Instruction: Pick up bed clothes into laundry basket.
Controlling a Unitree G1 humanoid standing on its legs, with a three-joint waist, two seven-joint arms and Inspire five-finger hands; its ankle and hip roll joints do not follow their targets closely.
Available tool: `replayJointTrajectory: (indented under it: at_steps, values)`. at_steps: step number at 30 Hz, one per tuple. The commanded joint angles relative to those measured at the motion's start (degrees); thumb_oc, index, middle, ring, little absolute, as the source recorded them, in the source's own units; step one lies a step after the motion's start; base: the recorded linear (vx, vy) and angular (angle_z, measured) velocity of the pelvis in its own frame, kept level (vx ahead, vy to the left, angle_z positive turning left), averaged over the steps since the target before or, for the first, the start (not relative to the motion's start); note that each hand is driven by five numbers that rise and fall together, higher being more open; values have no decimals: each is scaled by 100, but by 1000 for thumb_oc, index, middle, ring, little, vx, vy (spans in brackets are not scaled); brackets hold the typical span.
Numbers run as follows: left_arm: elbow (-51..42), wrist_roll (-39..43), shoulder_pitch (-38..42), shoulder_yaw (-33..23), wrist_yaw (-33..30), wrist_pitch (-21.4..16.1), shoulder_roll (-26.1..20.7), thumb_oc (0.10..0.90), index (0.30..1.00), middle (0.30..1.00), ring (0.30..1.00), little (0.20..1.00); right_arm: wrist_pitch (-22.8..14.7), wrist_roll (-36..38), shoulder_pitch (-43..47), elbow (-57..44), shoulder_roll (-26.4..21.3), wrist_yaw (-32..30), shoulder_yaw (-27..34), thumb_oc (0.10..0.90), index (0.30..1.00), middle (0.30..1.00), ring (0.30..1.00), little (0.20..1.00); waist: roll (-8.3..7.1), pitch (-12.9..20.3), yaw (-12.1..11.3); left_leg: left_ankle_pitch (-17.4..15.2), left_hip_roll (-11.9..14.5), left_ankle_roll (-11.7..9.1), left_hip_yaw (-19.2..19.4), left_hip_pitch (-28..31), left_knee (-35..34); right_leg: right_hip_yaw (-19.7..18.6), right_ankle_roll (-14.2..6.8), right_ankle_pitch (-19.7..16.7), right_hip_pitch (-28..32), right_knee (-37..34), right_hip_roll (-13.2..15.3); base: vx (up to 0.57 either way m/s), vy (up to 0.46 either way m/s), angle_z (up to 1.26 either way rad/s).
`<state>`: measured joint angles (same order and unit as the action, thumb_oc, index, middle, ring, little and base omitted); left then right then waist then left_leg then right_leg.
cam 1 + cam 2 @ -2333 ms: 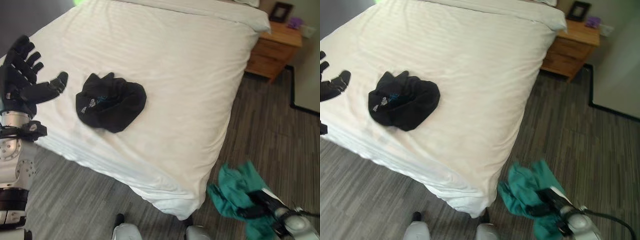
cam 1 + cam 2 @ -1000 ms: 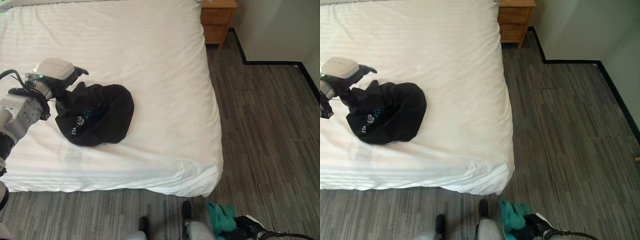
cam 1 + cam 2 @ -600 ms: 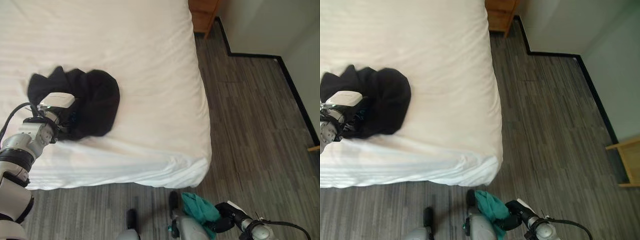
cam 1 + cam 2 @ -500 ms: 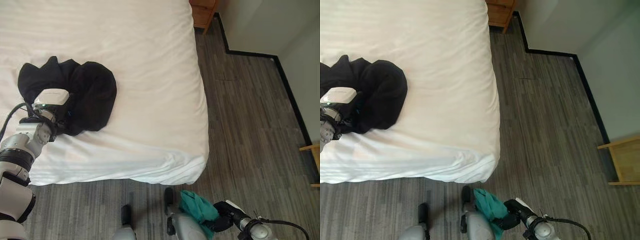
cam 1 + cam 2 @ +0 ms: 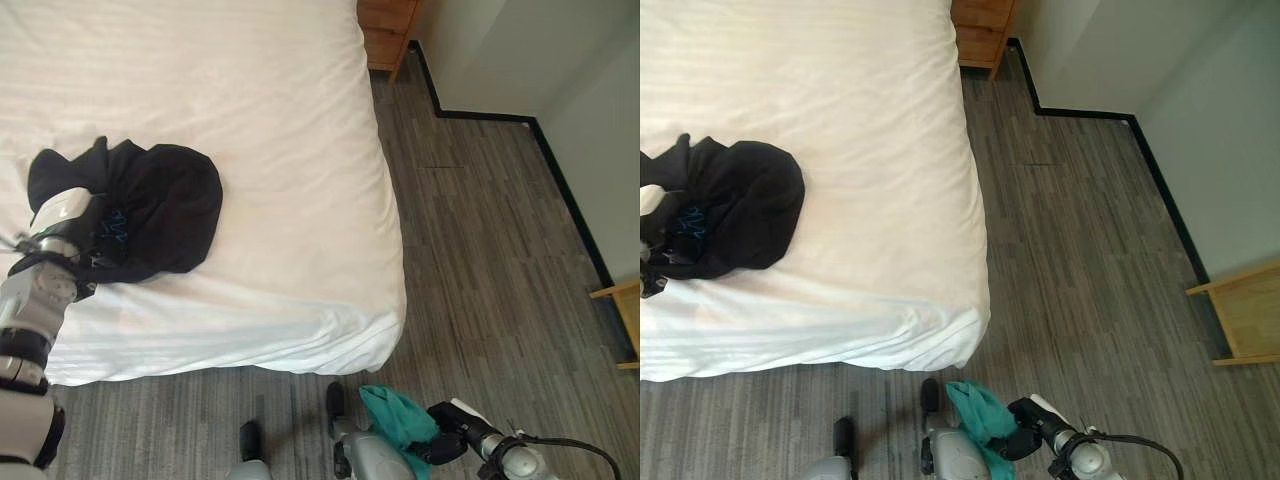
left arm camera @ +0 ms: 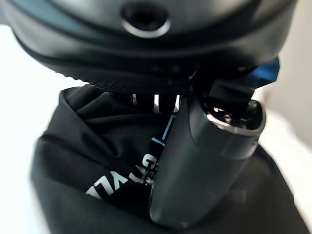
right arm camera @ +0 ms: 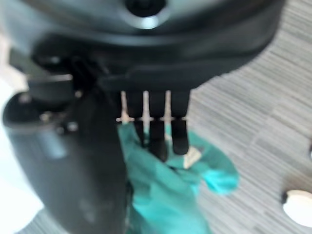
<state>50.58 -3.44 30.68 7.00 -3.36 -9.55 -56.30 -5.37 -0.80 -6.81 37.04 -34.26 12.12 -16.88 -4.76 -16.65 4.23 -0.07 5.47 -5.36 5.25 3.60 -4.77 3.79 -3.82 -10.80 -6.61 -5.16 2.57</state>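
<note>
A crumpled black garment (image 5: 170,205) with pale lettering lies on the white bed (image 5: 250,100) near its front edge. My left hand (image 5: 75,240) is dug into the garment's left side. The left wrist view has the thumb (image 6: 204,161) pressed onto a fold of the black cloth (image 6: 87,161), with the fingers still mostly spread. My right hand (image 5: 447,445) hangs low over the floor, off the bed's corner. It is shut on a bunched green garment (image 5: 395,415). In the right wrist view its fingers (image 7: 156,131) curl into the green cloth (image 7: 165,195).
Grey plank floor runs along the bed's right side to a wall with a black skirting. A wooden nightstand (image 5: 385,25) stands at the far corner of the bed. The corner of a light wooden piece of furniture (image 5: 1240,310) shows at the right edge.
The camera has swung to the right. My left hand has come down from above the bed onto the black garment and is only starting to close on it, its fingers still mostly spread. The right hand still holds the green garment.
</note>
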Motion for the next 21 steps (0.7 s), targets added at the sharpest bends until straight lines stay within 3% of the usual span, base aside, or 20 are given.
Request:
replayJointTrajectory:
  at_steps: [1,2,3,5,7,8,9,10,11,13,14,16,17,18,19,20,21]
  values:
    - [151,1504,-344,-831,-436,-62,-273,400,300,300,300,300,-120,394,-241,-127,-547,-204,464,400,300,300,300,300,-91,231,-189,109,-251,172,-529,-407,30,-26,-510,989,491,462,281,63,28,3]
    - [-73,1961,-594,-1205,-536,-160,-229,400,300,300,300,300,-112,407,-305,-275,-598,-214,582,400,300,300,300,300,-64,264,-203,84,-264,174,-530,-362,33,-21,-504,1004,541,453,287,76,25,4]
    - [-997,2777,-1128,-1911,-813,-446,19,400,300,300,300,300,-94,397,-424,-420,-599,-311,846,400,300,300,300,300,-20,319,-272,51,-279,175,-562,-310,41,-6,-489,1040,612,435,292,76,25,6]
    - [-1231,3075,-1347,-2166,-862,-556,196,400,300,300,300,300,-69,411,-462,-509,-617,-345,957,400,300,300,300,300,1,346,-272,36,-279,173,-568,-278,43,4,-484,1054,654,423,295,61,3,14]
    - [-1883,4184,-1634,-2633,-852,-876,694,400,300,300,300,300,-47,752,-362,-449,-578,-625,1396,400,300,300,300,300,59,408,-276,14,-293,170,-608,-215,37,31,-474,1090,751,385,294,75,3,14]
    - [-2311,4805,-1800,-2776,-863,-1065,1162,400,300,300,300,300,-56,1149,-297,-533,-480,-860,1721,400,300,300,300,300,100,452,-259,0,-301,174,-624,-180,34,35,-465,1105,795,370,302,69,15,5]
    - [-2546,4839,-2005,-2776,-924,-1002,1287,400,300,300,300,300,-43,1318,-329,-1171,-469,-1014,2104,400,300,300,300,300,131,503,-228,-4,-303,179,-623,-163,33,39,-461,1109,813,353,303,53,10,9]
    - [-2551,4836,-2009,-2772,-928,-1000,1293,400,300,300,300,300,-37,1317,-341,-1181,-471,-1014,2110,400,300,300,300,300,135,502,-230,-12,-301,179,-624,-154,34,40,-461,1114,823,352,302,38,18,6]
    - [-3904,4647,-2379,-2621,-939,-1084,1484,400,300,300,300,300,-282,1870,-2,-1813,-492,-1512,2861,400,300,300,300,300,211,622,-235,42,-349,203,-642,-163,39,46,-433,1058,852,307,310,0,0,0]
    - [-4352,4573,-2491,-2636,-923,-1072,1581,400,300,300,300,300,-347,1917,31,-2115,-506,-1623,3104,400,300,300,300,300,250,658,-244,30,-357,212,-651,-148,41,45,-429,1068,884,286,310,29,2,4]
    - [-5274,4586,-2664,-2469,-718,-1109,1814,400,300,300,300,300,-582,2095,231,-2848,-473,-1858,3470,400,300,300,300,300,295,744,-254,17,-389,234,-671,-127,38,52,-413,1089,932,268,316,59,4,9]
    - [-5607,4512,-2694,-2363,-661,-1101,1920,400,300,300,300,300,-758,2523,404,-3199,-347,-1924,3564,400,300,300,300,300,316,784,-259,9,-404,243,-688,-120,40,40,-401,1105,959,264,317,38,-8,11]
    - [-6027,4733,-2705,-1886,-497,-1001,2350,400,300,300,300,300,-1076,3800,619,-3607,136,-1832,3417,400,300,300,300,300,332,811,-247,38,-426,251,-712,-137,62,18,-363,1099,946,289,322,35,-13,6]
    - [-6033,4734,-2714,-1881,-497,-996,2351,400,300,300,300,300,-1075,3813,602,-3608,134,-1823,3423,400,300,300,300,300,333,820,-248,3,-424,251,-717,-113,57,23,-364,1131,972,282,320,0,0,0]
    - [-6093,4993,-2732,-1440,-345,-877,2544,400,300,300,300,300,-1281,4713,713,-4085,579,-1651,3188,400,300,300,300,300,357,775,-218,27,-430,251,-738,-116,99,-9,-334,1142,968,326,310,0,0,0]
    - [-6252,4986,-2859,-1359,-264,-694,2655,400,300,300,300,300,-1171,4820,657,-4317,721,-1515,3099,400,300,300,300,300,365,800,-209,17,-431,249,-752,-123,102,-24,-319,1181,962,339,303,-14,5,3]
    - [-6253,5003,-3065,-850,14,-402,2937,400,300,300,300,300,-1138,5095,511,-4765,951,-1271,2816,400,300,300,300,300,374,774,-162,-2,-421,238,-758,-148,209,-87,-281,1219,951,425,308,0,0,0]
